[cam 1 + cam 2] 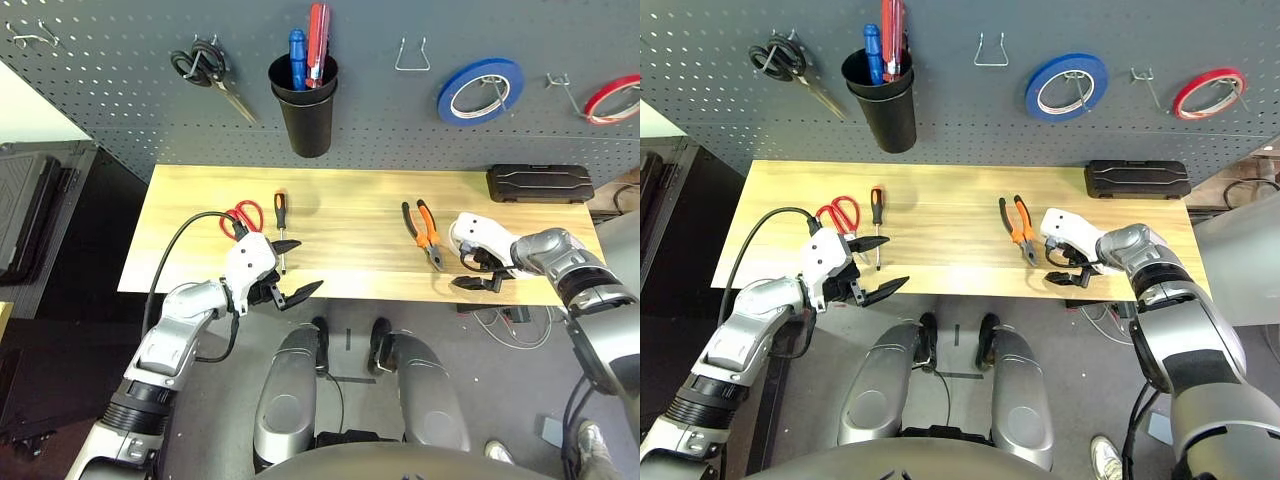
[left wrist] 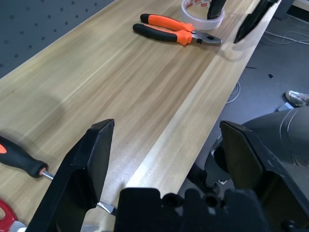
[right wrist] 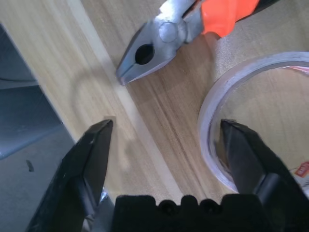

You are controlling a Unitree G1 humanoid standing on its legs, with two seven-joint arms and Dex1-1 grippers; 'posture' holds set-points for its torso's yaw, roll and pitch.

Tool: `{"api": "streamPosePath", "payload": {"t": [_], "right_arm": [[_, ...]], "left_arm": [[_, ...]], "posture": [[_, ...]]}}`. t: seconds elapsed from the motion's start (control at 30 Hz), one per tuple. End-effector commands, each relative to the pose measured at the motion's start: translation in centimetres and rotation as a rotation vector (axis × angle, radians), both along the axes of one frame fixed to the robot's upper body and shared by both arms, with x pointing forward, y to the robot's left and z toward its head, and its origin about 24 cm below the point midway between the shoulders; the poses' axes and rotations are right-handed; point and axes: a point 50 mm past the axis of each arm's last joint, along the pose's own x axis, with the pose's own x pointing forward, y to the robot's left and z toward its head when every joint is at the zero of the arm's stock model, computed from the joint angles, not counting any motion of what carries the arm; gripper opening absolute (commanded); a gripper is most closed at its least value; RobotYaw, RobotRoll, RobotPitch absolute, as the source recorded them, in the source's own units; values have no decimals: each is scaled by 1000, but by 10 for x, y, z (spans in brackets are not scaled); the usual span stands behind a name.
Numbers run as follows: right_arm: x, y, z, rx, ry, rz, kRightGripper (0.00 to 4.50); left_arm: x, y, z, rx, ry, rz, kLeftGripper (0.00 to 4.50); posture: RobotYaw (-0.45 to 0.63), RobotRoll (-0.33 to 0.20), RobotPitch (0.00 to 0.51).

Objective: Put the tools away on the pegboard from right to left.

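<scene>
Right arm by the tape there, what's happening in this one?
The right gripper is open over the white tape roll at the table's front edge, one finger inside the ring and one outside, not closed on it yet. The pliers lie just beside the roll. The left gripper hangs open near the screwdriver and red-handled scissors, holding nothing. All four tools are still on the table; none is on the pegboard.

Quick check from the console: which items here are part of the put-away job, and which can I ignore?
Job items:
white tape roll, under the right pincer
pliers
screwdriver
red-handled scissors
pegboard

Ignore:
blue tape roll and red tape roll, already hung
black-handled scissors, hung
black cup with its tools
black case
</scene>
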Motion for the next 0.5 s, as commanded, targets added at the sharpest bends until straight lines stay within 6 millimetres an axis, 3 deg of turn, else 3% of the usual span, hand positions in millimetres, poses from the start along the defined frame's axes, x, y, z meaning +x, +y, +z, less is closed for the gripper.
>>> {"api": "streamPosePath", "payload": {"t": [0.03, 0.3, 0.5], "right_arm": [[-10, -4, -14, -40, 51, -17, 3195], [-10, -12, -13, -44, -14, -71, 10], [-10, -19, -7, -12, -68, -87, 10]], "left_arm": [[-6, -2, -3, 24, 18, -20, 4500], [-5, -3, -6, 30, 17, -21, 4500], [-1, -7, -5, 20, 3, -34, 4500]], "posture": [[253, 0, 344], [251, 0, 323], [237, 0, 303]]}}
